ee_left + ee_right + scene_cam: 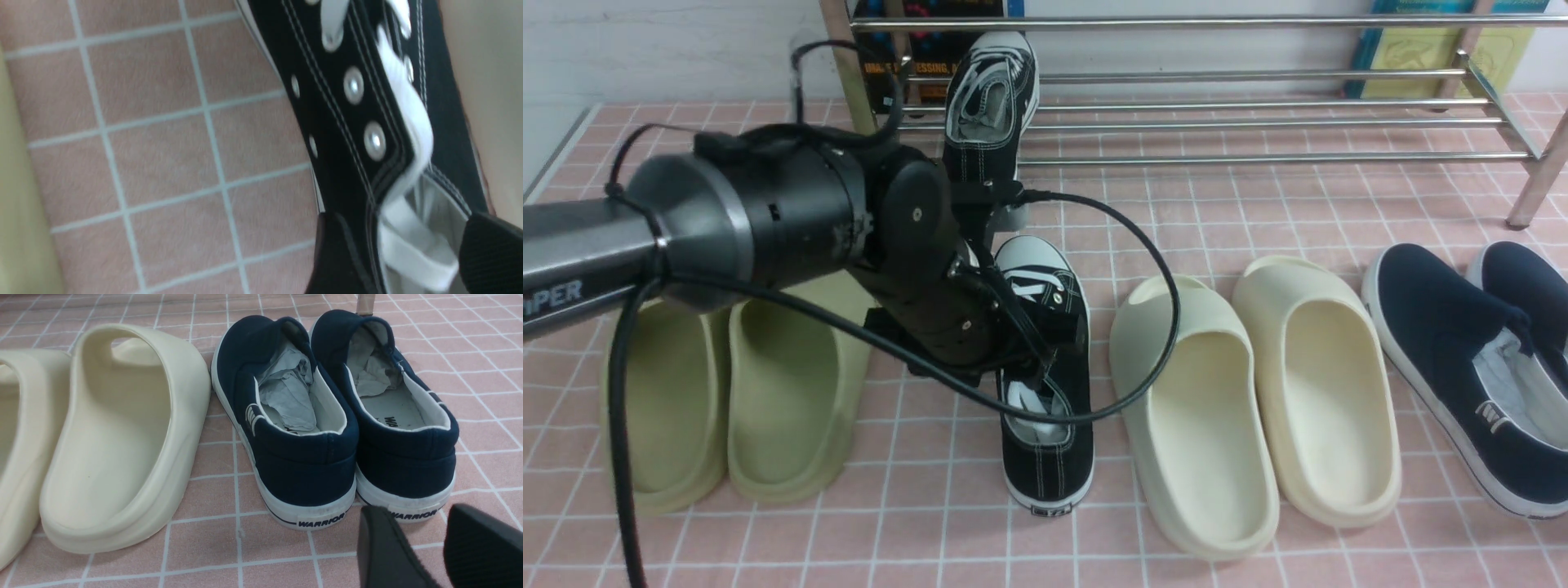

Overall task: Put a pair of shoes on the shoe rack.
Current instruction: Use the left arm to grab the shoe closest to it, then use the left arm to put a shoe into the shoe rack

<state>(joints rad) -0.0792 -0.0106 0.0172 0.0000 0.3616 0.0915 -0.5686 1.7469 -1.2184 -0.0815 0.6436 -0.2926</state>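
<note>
From the front, a wide, low shoe rack of shiny chrome tubes [1258, 122] stands at the far edge of the pink tiled desk [1176, 204]. One black canvas low-top sneaker with white laces and stitching [990, 98] rests tilted on the bars at the rack's left end, heel toward the camera. Its mate, the second black canvas sneaker [1049, 457], lies flat on the desk between a pair of olive-green foam slides [776, 392] and a pair of cream foam slides [1258, 392]. The black left arm [768, 212] reaches over this sneaker, with the left jaws down at its laced throat. A pair of navy slip-ons [1462, 367] sits at the right.

The left wrist view is blurred. It shows the left jaws spread wide, with one dark finger [339, 253] at each side of the sneaker's opening — whether they press it, I cannot tell.

In the right wrist view the right jaws stand parted with nothing between the fingers [388, 555] — low behind the slip-ons' heels.
</note>
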